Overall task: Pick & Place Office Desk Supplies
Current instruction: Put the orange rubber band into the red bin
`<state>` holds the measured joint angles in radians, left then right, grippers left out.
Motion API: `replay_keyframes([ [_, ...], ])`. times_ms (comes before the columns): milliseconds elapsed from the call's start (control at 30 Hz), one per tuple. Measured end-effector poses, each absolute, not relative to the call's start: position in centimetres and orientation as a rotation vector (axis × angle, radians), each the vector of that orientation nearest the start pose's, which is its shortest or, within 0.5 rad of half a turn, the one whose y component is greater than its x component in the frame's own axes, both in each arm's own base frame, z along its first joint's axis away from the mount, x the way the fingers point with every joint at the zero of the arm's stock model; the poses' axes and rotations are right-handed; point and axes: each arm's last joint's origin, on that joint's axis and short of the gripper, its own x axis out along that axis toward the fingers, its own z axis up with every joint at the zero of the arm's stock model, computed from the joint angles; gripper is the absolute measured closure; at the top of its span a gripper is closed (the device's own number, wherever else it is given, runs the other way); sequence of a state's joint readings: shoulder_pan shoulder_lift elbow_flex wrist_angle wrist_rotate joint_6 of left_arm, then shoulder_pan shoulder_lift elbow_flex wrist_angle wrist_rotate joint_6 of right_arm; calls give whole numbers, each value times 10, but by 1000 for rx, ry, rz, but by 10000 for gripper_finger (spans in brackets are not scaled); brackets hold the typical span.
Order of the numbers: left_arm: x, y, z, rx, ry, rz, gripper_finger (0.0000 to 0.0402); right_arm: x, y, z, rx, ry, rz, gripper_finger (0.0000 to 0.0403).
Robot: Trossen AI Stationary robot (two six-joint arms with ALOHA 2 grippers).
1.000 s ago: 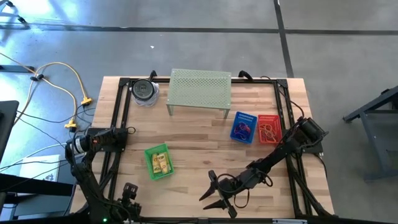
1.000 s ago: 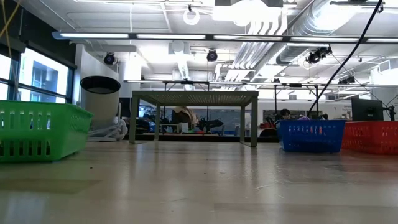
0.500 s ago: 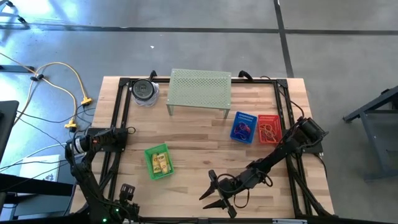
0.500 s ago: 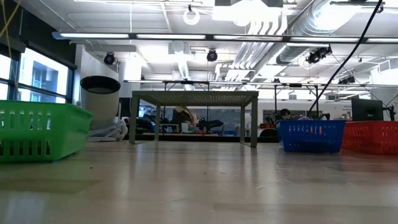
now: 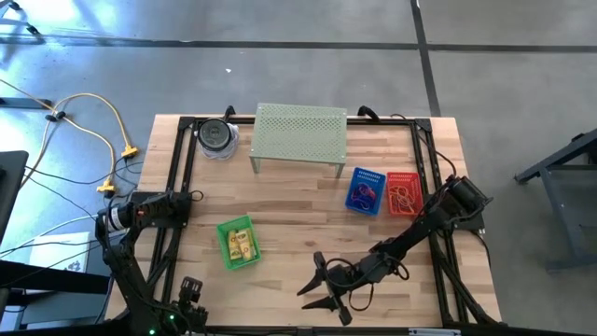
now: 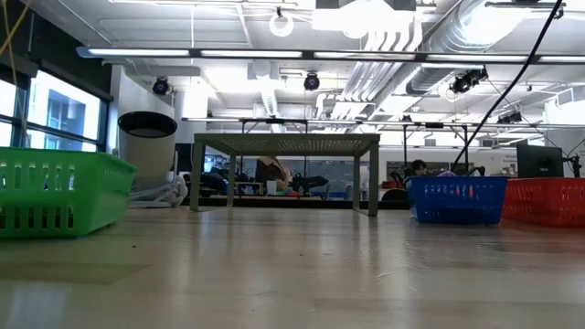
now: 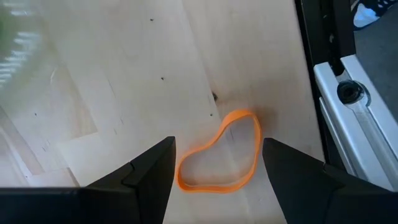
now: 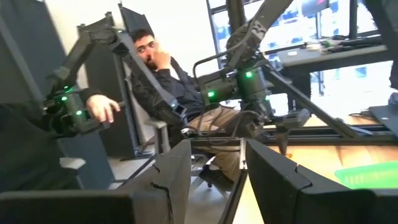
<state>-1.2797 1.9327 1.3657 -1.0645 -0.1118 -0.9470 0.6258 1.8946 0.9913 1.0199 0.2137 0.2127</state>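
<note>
In the left wrist view an orange loop (image 7: 219,157) lies flat on the wooden table. My left gripper (image 7: 217,148) is open, one finger on either side of the loop, and touches nothing. From above, the left gripper (image 5: 190,292) is at the table's near left corner. My right gripper (image 5: 313,291) is open and empty, well above the near middle of the table and pointing left; its own view shows the right gripper (image 8: 217,152) looking level past the table's edge. Yellow packets (image 5: 241,245) lie in a green basket (image 5: 227,257). More loops lie in the blue basket (image 5: 367,189) and the red basket (image 5: 403,193).
A pale-green perforated shelf (image 5: 299,131) stands at the far middle, with a dark round container (image 5: 216,136) to its left. Black frame rails (image 7: 323,37) run along the table's sides. A seated person (image 8: 161,87) is beyond the table's near side. Bare wood lies between the baskets.
</note>
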Motion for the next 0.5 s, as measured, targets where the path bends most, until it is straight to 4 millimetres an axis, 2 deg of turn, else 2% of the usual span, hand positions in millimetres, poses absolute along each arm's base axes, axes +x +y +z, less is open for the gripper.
replay_keyframes([
  [500,103,-331,173,352,1460,-174,167,327,227,210,260,-66,391,261],
])
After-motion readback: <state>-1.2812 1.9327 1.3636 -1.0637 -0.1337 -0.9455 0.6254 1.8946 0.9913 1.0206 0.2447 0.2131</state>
